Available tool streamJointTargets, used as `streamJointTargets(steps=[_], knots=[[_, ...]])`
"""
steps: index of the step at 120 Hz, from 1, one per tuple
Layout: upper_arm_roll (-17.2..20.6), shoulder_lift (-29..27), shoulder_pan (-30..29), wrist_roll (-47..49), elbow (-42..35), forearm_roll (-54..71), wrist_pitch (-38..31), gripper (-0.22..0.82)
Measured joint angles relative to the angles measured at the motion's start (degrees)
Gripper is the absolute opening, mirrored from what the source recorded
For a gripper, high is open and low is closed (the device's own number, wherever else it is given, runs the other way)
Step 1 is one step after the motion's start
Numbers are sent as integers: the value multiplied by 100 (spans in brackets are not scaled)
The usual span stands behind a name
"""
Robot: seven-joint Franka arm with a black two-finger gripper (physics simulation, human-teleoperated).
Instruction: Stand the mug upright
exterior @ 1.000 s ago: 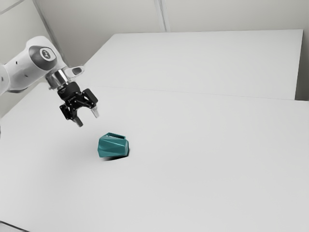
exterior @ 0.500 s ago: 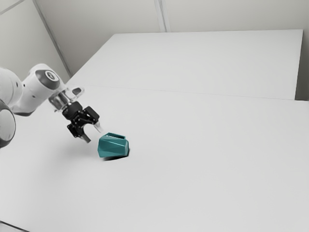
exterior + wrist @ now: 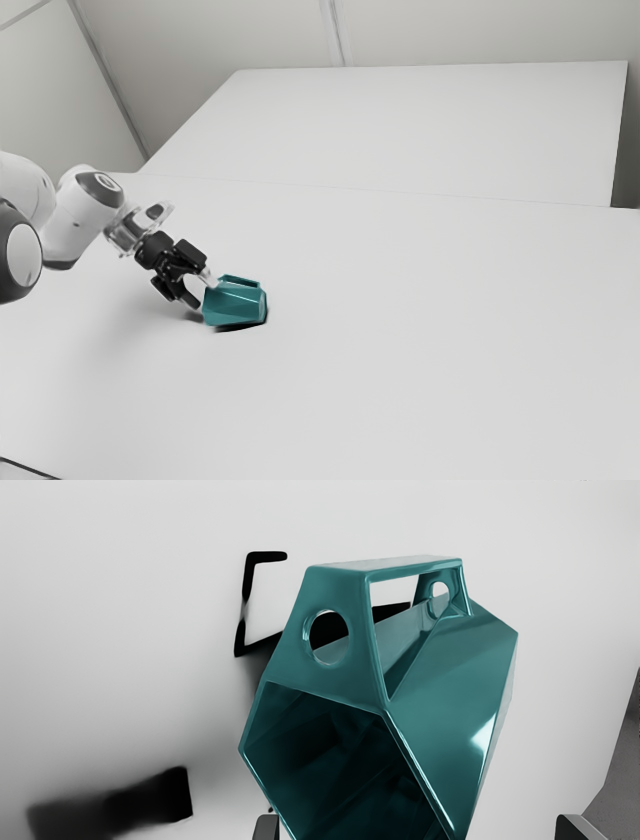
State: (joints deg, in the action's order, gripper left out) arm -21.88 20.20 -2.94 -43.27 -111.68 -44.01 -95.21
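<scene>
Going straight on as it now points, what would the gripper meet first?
Probably the teal mug, lying on its side with its open end facing the gripper; the depth between them is unclear.

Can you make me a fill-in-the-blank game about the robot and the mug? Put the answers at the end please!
1. The mug is lying on its ____, not standing upright.
2. Its handle points ____, away from the table.
3. Each end of the handle has a round ____ through it.
4. The fingers of the gripper are ____, not shut.

Missing words: side; up; hole; open
</scene>
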Motion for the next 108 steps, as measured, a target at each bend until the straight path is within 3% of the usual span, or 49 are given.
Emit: streamJointTargets(steps=[90, 96, 108], knots=[[206, 43, 28, -1195, -233, -911, -45, 60], [221, 47, 29, -1235, -233, -939, -45, 56], [247, 48, 31, -1306, -233, -971, -46, 37]])
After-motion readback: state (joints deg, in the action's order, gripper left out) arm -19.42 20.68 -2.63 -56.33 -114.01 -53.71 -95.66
